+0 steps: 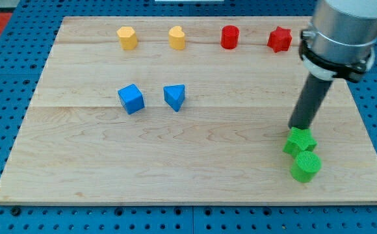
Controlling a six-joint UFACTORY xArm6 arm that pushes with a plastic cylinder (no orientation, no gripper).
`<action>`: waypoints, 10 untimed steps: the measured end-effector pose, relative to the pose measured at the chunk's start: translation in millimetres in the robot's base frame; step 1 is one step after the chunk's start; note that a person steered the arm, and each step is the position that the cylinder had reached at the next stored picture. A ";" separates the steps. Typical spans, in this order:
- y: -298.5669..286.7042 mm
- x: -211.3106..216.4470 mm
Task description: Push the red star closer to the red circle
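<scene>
The red star (279,39) lies near the view's top right of the wooden board (195,162). The red circle (230,37) stands just to its left, a small gap between them. My tip (299,126) is at the view's right, well below the red star, right at the upper edge of the green star (299,141).
A green cylinder (305,167) touches the green star from below. A yellow hexagon (127,38) and a yellow heart (177,38) sit at the view's top left. A blue cube (131,99) and a blue triangle (175,97) lie left of centre.
</scene>
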State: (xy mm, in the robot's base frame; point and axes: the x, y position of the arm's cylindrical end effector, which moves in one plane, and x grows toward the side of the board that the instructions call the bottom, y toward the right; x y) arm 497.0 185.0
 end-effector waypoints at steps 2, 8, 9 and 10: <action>30.4 -22.1; -51.6 -231.4; -60.2 -214.1; -49.6 -214.1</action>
